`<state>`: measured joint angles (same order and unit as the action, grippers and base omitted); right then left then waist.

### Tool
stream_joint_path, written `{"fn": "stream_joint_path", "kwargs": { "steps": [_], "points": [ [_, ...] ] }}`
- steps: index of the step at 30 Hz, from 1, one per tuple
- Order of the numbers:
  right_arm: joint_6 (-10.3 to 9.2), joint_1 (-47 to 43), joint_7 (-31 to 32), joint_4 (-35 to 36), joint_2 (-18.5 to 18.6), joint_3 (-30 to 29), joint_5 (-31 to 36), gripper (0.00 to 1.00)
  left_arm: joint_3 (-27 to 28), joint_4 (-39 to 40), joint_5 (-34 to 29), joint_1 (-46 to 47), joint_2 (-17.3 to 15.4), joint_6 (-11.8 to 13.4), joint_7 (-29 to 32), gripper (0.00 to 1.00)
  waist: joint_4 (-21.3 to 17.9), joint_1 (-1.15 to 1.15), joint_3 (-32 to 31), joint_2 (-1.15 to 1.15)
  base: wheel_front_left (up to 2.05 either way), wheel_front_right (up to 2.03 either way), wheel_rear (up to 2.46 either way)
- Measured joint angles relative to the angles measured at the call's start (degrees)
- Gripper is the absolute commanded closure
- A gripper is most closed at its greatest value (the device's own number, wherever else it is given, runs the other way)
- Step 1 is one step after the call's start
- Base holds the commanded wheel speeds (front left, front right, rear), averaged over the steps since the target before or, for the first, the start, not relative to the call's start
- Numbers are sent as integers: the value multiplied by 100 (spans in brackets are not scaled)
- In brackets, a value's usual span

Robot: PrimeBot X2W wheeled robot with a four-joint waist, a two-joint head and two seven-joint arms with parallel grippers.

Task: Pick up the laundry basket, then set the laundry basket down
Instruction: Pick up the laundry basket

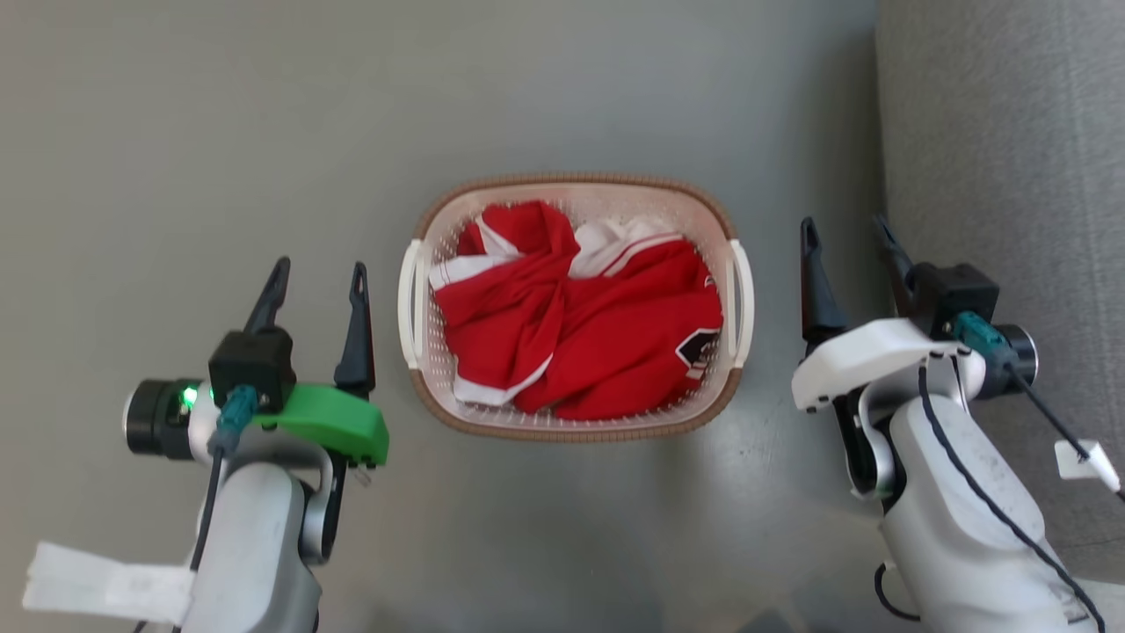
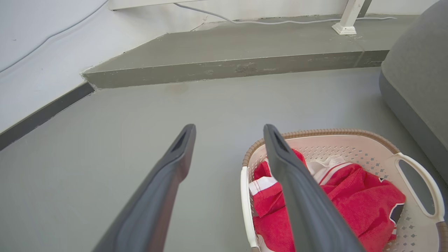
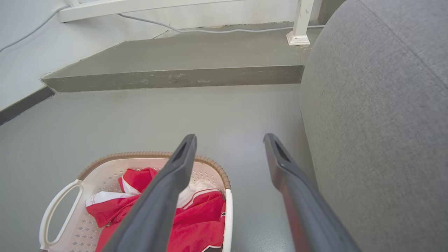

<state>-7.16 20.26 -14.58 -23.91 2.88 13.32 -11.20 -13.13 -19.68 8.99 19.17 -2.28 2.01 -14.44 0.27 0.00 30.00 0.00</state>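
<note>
The laundry basket (image 1: pixel 571 189) rests on the grey floor at the centre of the head view: cream perforated plastic, brown woven rim, a white handle on each side, red and white clothes inside. My left gripper (image 1: pixel 321 274) hangs open to the left of the basket, a short gap from its left handle (image 1: pixel 407 303). My right gripper (image 1: pixel 848 233) hangs open to the right, clear of the right handle (image 1: pixel 744 299). In the left wrist view the basket (image 2: pixel 353 140) lies right of my left gripper (image 2: pixel 229 130). In the right wrist view the basket (image 3: pixel 105 164) lies left of my right gripper (image 3: pixel 229 139).
A grey upholstered sofa (image 1: pixel 1002 132) stands close on the right, beside my right arm. Ahead, a raised grey step (image 2: pixel 224 66) runs along a white wall, with a white post (image 2: pixel 346 19) and a cable on it. Bare floor surrounds the basket.
</note>
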Motion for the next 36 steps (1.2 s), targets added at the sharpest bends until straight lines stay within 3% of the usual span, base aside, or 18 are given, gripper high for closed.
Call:
{"fn": "stream_joint_path", "kwargs": {
  "steps": [12,28,36],
  "points": [
    [0,782,0,-667,40,-94,-221,0,-143,-820,59,846,40,-4,1,0,70,0,897,0,0,0,0],
    [0,1622,0,-1049,66,-76,-350,0,-599,-1403,333,1952,86,-183,0,0,160,1,2143,0,0,0,0],
    [1,1695,0,-1280,68,71,-491,0,-776,-1730,397,2093,91,-250,0,0,178,1,2366,0,0,0,0]
  ]
}}
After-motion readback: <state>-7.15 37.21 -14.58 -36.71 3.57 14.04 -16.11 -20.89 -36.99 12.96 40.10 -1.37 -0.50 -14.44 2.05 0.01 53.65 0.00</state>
